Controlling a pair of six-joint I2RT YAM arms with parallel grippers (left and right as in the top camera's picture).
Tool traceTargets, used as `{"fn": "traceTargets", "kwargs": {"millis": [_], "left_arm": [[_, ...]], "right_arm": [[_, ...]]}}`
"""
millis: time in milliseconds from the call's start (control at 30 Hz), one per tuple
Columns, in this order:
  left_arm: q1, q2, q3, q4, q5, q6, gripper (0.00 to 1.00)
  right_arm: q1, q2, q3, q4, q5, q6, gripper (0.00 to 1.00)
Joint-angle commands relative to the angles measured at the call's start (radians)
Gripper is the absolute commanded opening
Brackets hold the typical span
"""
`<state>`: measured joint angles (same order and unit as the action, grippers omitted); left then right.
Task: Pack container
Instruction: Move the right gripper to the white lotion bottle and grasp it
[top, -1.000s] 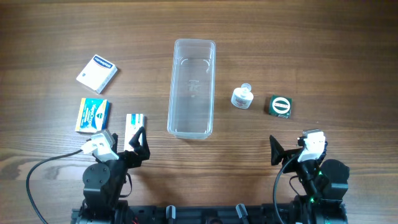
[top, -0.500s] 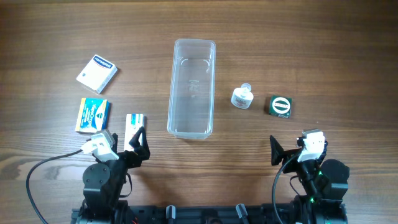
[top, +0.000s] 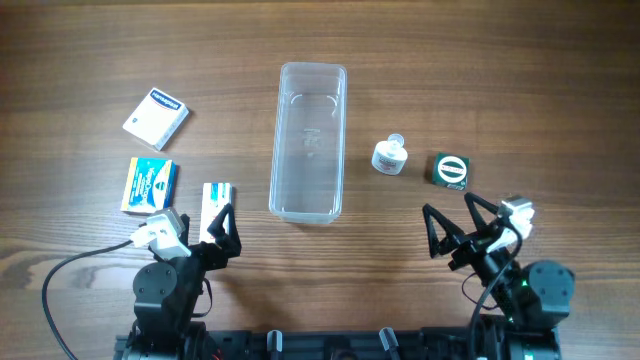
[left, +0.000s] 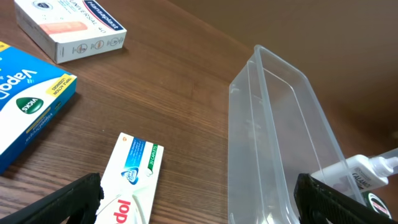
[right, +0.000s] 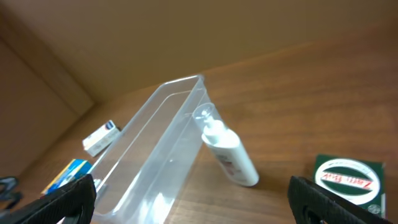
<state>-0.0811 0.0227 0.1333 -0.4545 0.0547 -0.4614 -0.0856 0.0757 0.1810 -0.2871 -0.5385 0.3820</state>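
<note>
The container stands empty on the counter, ahead and to the left of the right gripper, and ahead and to the right of the left gripper. Nothing is packed yet, so the step in hand looks like a first pick, probably by the right arm.

The green box sits just ahead of the right gripper. The small white bottle stands upright ahead and a little to its left, between the green box and the container. To do this well, the gripper should come down squarely over one item with a finger on either side of it. The bottle will likely tip over if nudged, so closing across its body is safer than across the nozzle. The container is light and clear, so a low carry could knock its wall; lifting over the rim seems wise.

Both grippers are spread wide and hold nothing, touching no object. The toothpaste box lies just in front of the left gripper, with the blue box to that gripper's left and the white box further ahead.
</note>
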Motion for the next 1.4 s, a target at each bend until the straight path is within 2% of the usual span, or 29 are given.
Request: {"fn": "traceTargets", "kwargs": {"millis": [0, 200, 300, 367, 500, 633, 733, 800, 867, 900, 1000, 1100, 1300, 1367], "left_arm": [[0.007, 0.004, -0.002, 0.003, 0.008, 0.012, 1.0], [0.007, 0.004, -0.002, 0.003, 0.008, 0.012, 1.0], [0.007, 0.004, -0.002, 0.003, 0.008, 0.012, 1.0], [0.007, 0.004, -0.002, 0.003, 0.008, 0.012, 1.0], [0.007, 0.004, -0.002, 0.003, 0.008, 0.012, 1.0], [0.007, 0.004, -0.002, 0.003, 0.008, 0.012, 1.0], [0.007, 0.004, -0.002, 0.003, 0.008, 0.012, 1.0], [0.007, 0.004, -0.002, 0.003, 0.008, 0.012, 1.0], [0.007, 0.004, -0.002, 0.003, 0.008, 0.012, 1.0], [0.007, 0.004, -0.002, 0.003, 0.008, 0.012, 1.0], [0.007, 0.004, -0.002, 0.003, 0.008, 0.012, 1.0], [0.007, 0.004, -0.002, 0.003, 0.008, 0.012, 1.0], [0.007, 0.004, -0.002, 0.003, 0.008, 0.012, 1.0], [0.007, 0.004, -0.002, 0.003, 0.008, 0.012, 1.0]], "right_arm": [[0.002, 0.14, 0.12, 0.017, -0.039, 0.035, 1.0], [0.002, 0.578, 0.514, -0.132, -0.042, -0.163, 1.0], [0.002, 0.76, 0.729, -0.3, -0.023, -0.346, 1.0], [0.002, 0.876, 0.905, -0.452, 0.056, -0.419, 1.0], [0.002, 1.067, 1.228, -0.683, 0.075, -0.533, 1.0], [0.002, 1.104, 1.253, -0.626, 0.111, -0.532, 1.0], [0.009, 1.124, 1.252, -0.653, 0.086, -0.386, 0.97], [0.066, 1.145, 1.252, -0.699, 0.092, -0.497, 0.91], [0.177, 1.19, 1.252, -0.753, 0.188, -0.713, 0.92], [0.222, 1.218, 1.252, -0.766, 0.233, -0.734, 0.95], [0.286, 1.308, 1.252, -0.768, 0.282, -0.755, 0.95], [0.305, 1.439, 1.25, -0.774, 0.329, -0.778, 0.88], [0.338, 1.62, 1.25, -0.712, 0.372, -0.864, 0.88], [0.339, 1.646, 1.247, -0.696, 0.366, -0.877, 0.83]]}}
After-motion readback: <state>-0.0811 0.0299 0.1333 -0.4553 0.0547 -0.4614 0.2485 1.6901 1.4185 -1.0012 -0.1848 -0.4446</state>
